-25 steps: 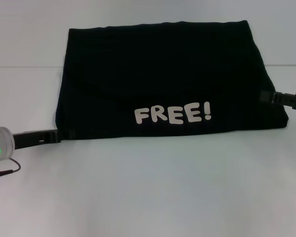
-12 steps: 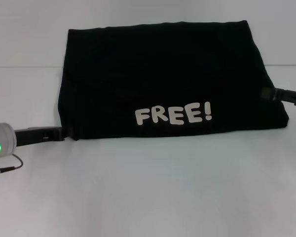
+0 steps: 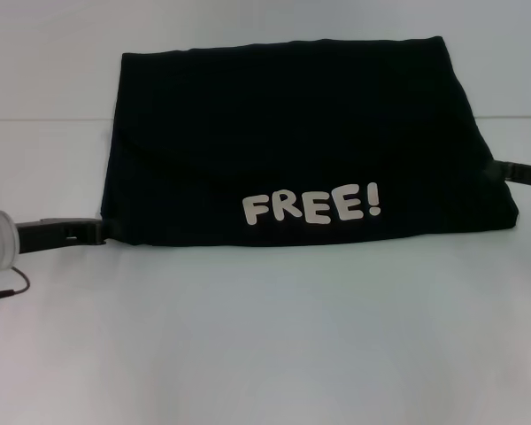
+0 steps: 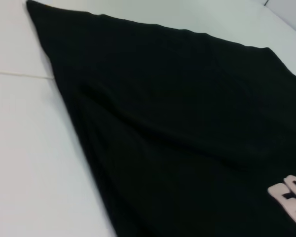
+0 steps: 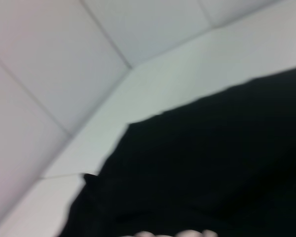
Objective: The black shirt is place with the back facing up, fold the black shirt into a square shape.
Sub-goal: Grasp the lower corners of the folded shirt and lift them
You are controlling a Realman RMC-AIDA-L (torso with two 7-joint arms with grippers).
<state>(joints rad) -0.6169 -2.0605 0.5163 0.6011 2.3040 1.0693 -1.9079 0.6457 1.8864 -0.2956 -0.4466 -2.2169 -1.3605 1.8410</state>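
Note:
The black shirt (image 3: pixel 292 133) lies folded into a wide flat block on the white table, with white "FREE!" lettering (image 3: pixel 311 205) near its front edge. My left gripper (image 3: pixel 99 232) sits low at the shirt's front left corner, touching its edge. My right gripper (image 3: pixel 506 171) is at the shirt's right edge, about halfway back. The left wrist view shows the shirt (image 4: pixel 177 123) lying smooth with a soft diagonal crease. In the right wrist view the shirt (image 5: pixel 212 163) fills the lower part, with a corner against the table.
The white table (image 3: pixel 265 336) stretches bare in front of the shirt. A pale wall (image 3: pixel 53 53) rises behind it, and the shirt's back edge reaches up past a seam in the table top.
The left gripper pushed toward the shirt's corner, then drew back slightly and rose. The right gripper slid outward to the right, away from the shirt's side. The shirt kept its shape.

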